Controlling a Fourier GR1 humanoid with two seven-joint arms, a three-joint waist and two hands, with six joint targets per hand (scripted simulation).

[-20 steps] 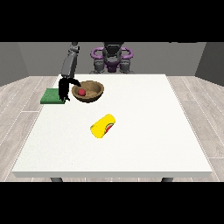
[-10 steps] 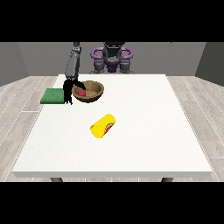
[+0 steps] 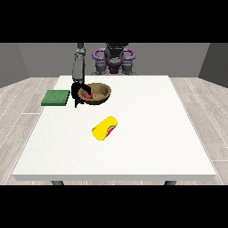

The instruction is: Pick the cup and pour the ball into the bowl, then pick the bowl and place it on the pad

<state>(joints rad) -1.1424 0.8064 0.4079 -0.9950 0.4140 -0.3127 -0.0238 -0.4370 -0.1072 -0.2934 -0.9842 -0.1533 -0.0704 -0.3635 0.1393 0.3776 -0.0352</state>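
1. At the bowl's (image 3: 97,93) rim, the hand at the view's left (image 3: 76,94) reaches to lift it; finger state cannot be told.
2. Ball (image 3: 88,95) lies inside; yellow cup (image 3: 104,128) lies tipped on the bench (image 3: 147,129), pad (image 3: 56,97) beside.

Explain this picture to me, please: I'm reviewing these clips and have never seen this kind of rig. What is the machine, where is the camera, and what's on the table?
The camera stands across the table and faces a humanoid robot, which shows small at the top. One arm reaches over the table, ending in a black hand at the view's left. That hand is at the rim of a brown bowl, and a red ball lies inside the bowl. Whether the fingers grip the rim I cannot tell. A yellow cup lies on its side nearer the camera, apart from the bowl. A green pad lies flat at the table's left edge, beside the hand. The other hand does not show over the table.
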